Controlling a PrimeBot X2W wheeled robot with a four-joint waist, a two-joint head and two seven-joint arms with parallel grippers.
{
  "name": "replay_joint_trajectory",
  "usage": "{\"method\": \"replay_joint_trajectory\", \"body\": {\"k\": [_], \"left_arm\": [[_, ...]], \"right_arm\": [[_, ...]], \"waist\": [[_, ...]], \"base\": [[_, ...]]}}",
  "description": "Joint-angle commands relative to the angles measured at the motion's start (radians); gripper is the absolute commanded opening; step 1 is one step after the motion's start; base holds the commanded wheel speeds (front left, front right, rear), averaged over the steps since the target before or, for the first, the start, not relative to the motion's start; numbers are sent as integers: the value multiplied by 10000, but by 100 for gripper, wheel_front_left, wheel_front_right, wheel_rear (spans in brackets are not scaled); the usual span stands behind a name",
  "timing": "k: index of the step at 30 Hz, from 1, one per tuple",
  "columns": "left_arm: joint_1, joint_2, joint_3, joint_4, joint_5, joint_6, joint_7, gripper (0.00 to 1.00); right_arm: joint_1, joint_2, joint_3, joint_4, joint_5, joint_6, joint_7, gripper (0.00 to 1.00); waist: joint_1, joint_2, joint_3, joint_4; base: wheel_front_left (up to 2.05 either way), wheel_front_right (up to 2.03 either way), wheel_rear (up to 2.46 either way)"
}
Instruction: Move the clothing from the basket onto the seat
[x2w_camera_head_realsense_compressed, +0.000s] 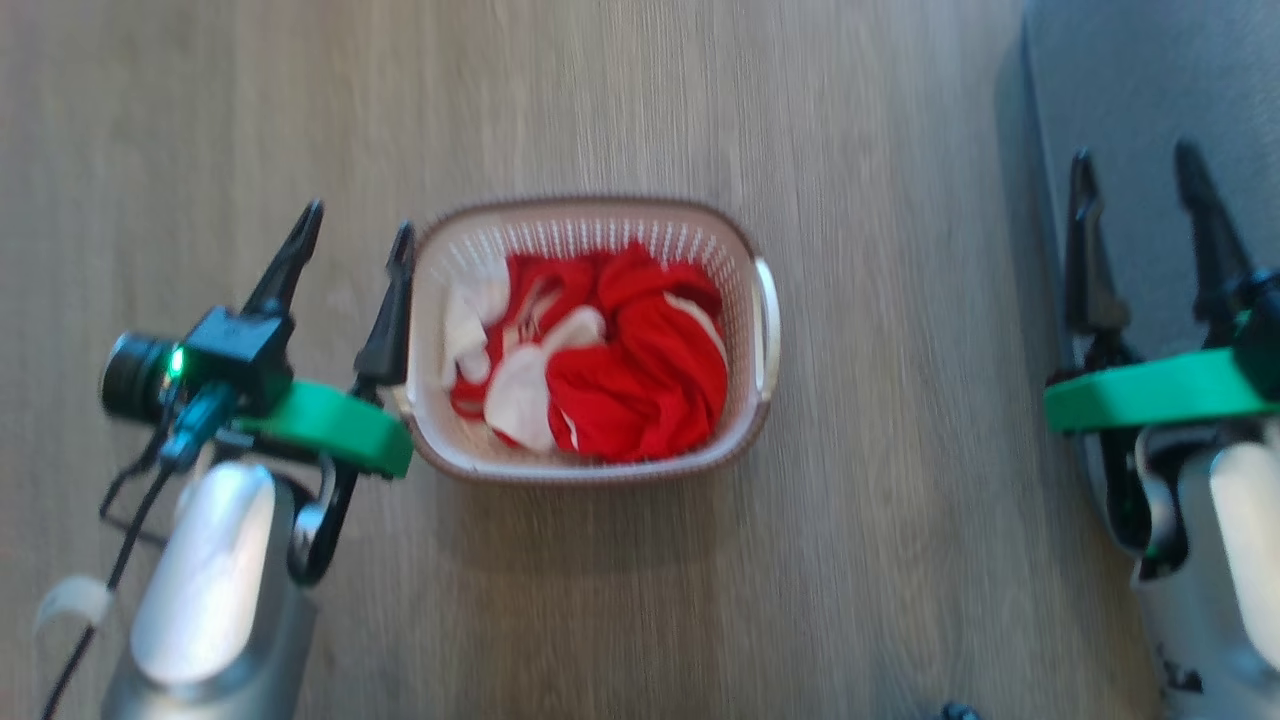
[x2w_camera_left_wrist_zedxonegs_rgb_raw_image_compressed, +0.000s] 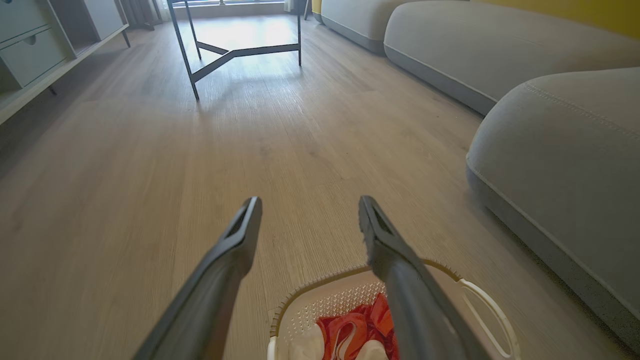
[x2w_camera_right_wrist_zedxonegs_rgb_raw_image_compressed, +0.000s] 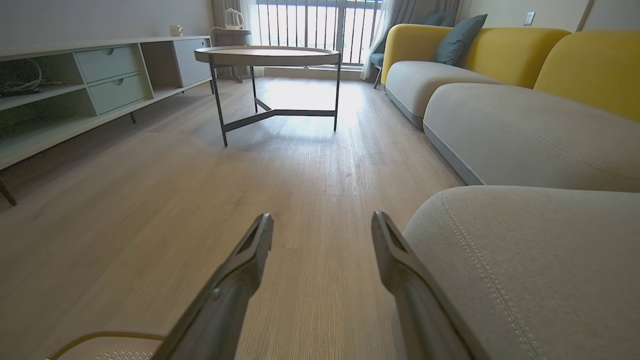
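Observation:
The cream basket (x2w_camera_head_realsense_compressed: 765, 330) with a brown rim stands on the wooden floor in the middle of the head view. Inside it lies the clothing (x2w_camera_head_realsense_compressed: 620, 360), a crumpled red bundle with white panels. My left gripper (x2w_camera_head_realsense_compressed: 357, 232) hangs open just left of the basket, its inner finger over the left rim. The left wrist view looks past the open left gripper (x2w_camera_left_wrist_zedxonegs_rgb_raw_image_compressed: 307, 210) down onto the basket (x2w_camera_left_wrist_zedxonegs_rgb_raw_image_compressed: 480, 295) and clothing (x2w_camera_left_wrist_zedxonegs_rgb_raw_image_compressed: 360, 320). My right gripper (x2w_camera_head_realsense_compressed: 1135, 172) is open over the grey seat (x2w_camera_head_realsense_compressed: 1130, 80) at the right edge. In the right wrist view the seat (x2w_camera_right_wrist_zedxonegs_rgb_raw_image_compressed: 540, 270) lies beside the right gripper (x2w_camera_right_wrist_zedxonegs_rgb_raw_image_compressed: 322, 225).
A round metal-legged side table (x2w_camera_right_wrist_zedxonegs_rgb_raw_image_compressed: 267, 56) stands ahead on the floor. Low pale cabinets (x2w_camera_right_wrist_zedxonegs_rgb_raw_image_compressed: 75, 85) run along the left wall. More grey cushions (x2w_camera_right_wrist_zedxonegs_rgb_raw_image_compressed: 520, 130) with yellow backs line the right. Open floor (x2w_camera_head_realsense_compressed: 880, 450) separates basket and seat.

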Motion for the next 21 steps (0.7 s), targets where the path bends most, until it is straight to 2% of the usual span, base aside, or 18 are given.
{"method": "replay_joint_trajectory", "body": {"k": [1, 8, 13, 21], "left_arm": [[-397, 352, 171, -163, 101, -23, -88, 100], [-1916, 700, -1134, 813, 193, -23, 359, 100], [-2891, 753, -1729, 1394, 341, -23, 1324, 100], [-4071, 528, -2048, 2527, 434, 31, 3161, 100]], "right_arm": [[-183, 22, 69, -406, -75, 71, -90, 100], [-983, 495, -150, -874, -148, 71, -90, 100], [-1325, 778, -71, -1146, -147, 71, -90, 100], [-1568, 1091, 29, -1377, -87, 71, -90, 100]], "waist": [[-3, 0, 1391, -405], [-3, 0, 2760, -1090], [-3, 0, 3431, -1604], [-3, 0, 4204, -2261]], "base": [[0, 0, 0], [0, 0, 0], [0, 0, 0], [0, 0, 0]]}}
